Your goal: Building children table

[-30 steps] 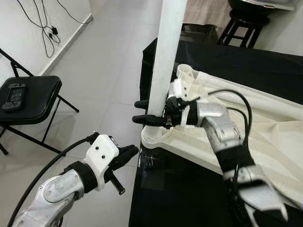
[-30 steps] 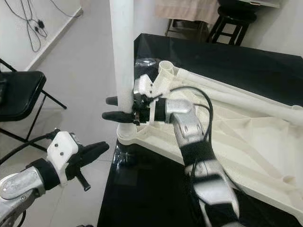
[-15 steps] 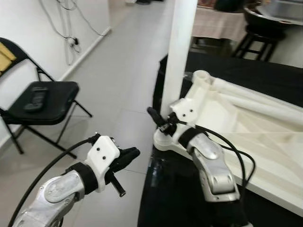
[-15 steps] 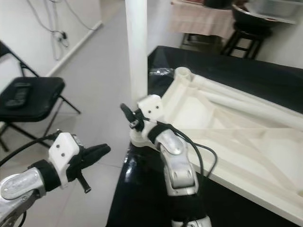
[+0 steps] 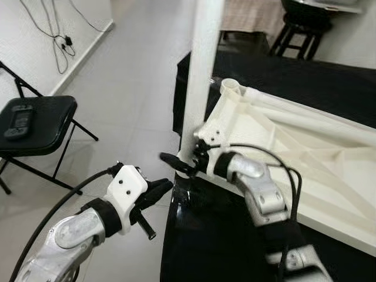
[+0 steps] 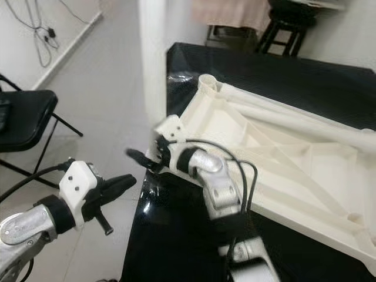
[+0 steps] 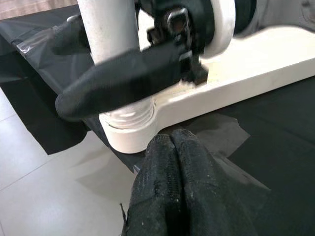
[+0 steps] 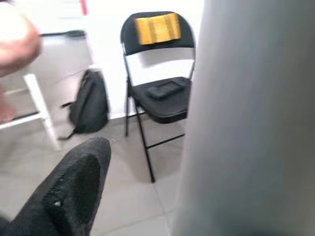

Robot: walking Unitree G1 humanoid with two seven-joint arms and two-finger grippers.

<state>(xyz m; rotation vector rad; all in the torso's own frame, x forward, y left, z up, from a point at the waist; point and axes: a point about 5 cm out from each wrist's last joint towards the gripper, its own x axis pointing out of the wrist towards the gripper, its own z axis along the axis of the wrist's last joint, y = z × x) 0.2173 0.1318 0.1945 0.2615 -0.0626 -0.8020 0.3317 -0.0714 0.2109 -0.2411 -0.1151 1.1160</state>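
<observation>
The white children's table top (image 5: 305,153) lies upside down on a black-covered table (image 5: 223,235). A white leg (image 5: 200,70) stands upright in its near corner socket (image 7: 128,135). My right gripper (image 5: 174,161) is low at the leg's base, just above the socket. It is open, with one black finger (image 7: 128,78) across the front of the leg and a gap showing beside the other finger (image 8: 74,191). My left gripper (image 5: 157,191) hovers over the floor just off the table corner, below the socket, fingers (image 7: 172,167) pressed together and holding nothing.
A black folding chair (image 5: 35,123) with a dark handheld device (image 5: 14,120) on its seat stands at the left. Cables (image 5: 59,35) hang on the wall. A black stool (image 5: 302,26) stands beyond the table. Grey tiled floor (image 5: 129,88) lies open between chair and table.
The camera has shifted. My right gripper was on the leg higher up, turned and moved down it, and now sits at its base by the socket. The left gripper has held its place.
</observation>
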